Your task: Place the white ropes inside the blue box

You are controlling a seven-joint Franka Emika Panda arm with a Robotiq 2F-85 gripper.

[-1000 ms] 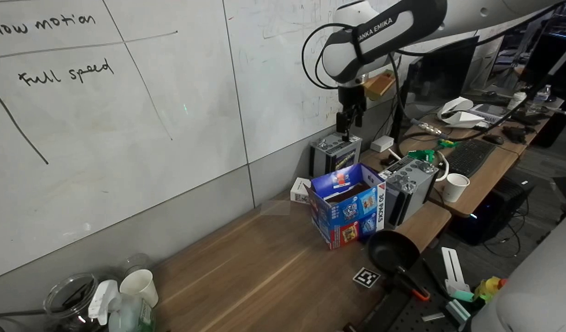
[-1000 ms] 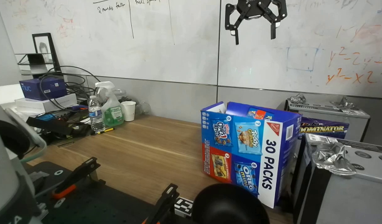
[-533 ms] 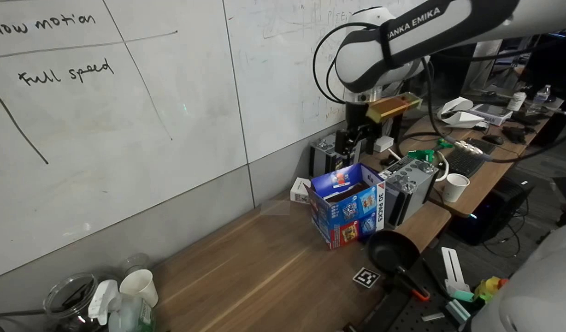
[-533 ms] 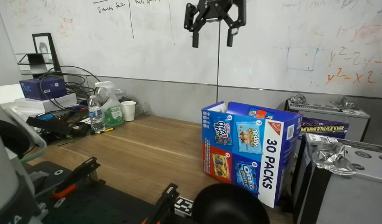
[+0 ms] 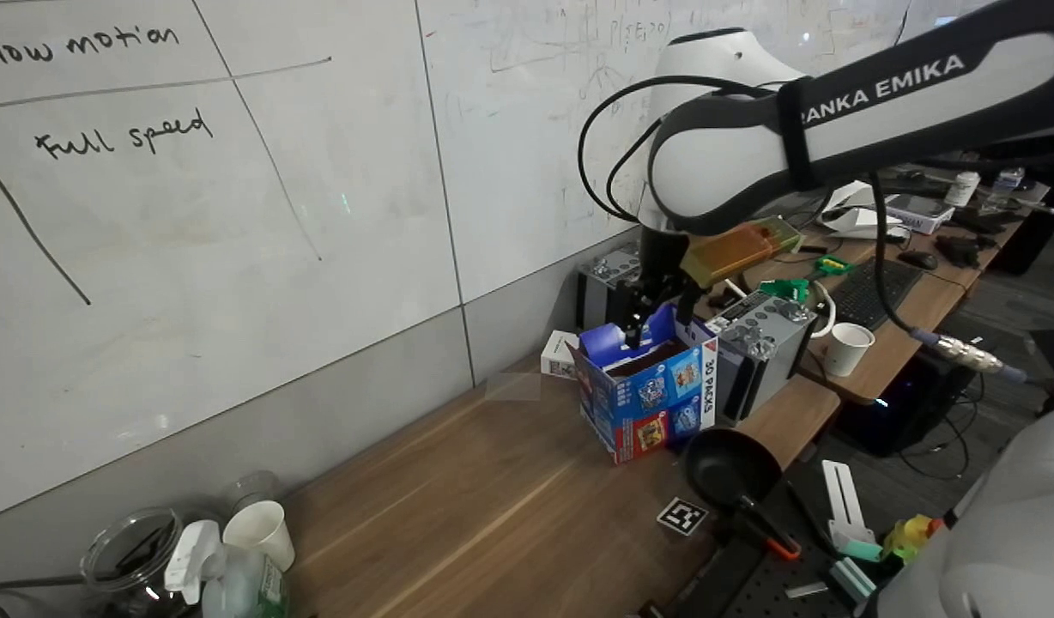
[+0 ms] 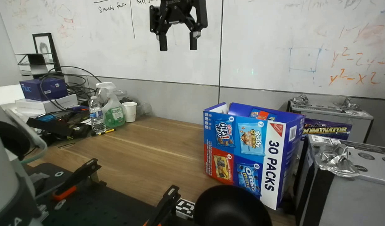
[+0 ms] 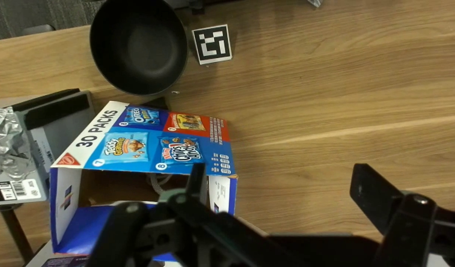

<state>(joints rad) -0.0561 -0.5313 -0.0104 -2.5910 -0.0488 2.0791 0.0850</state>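
Two fingers (image 6: 163, 43) of the gripper (image 6: 178, 45) stand spread with nothing between them, well above the wooden table (image 6: 151, 157), probably held high so that they clear the rim of the blue box (image 6: 242, 153). That box stands upright, its mouth facing up, which suits letting limp things drop in from above. Through that mouth the wrist view shows part of the white ropes (image 7: 156, 184), a pale loop against the brown inside; how many cords lie in there I cannot tell, as the walls and one finger hide the rest. Just beside the box, a grey metal case (image 6: 349, 194) may serve as a stop against sideways nudges, though whether they touch is unclear. I judge the placing all but done: parted fingers fit a gripper with nothing left to carry.
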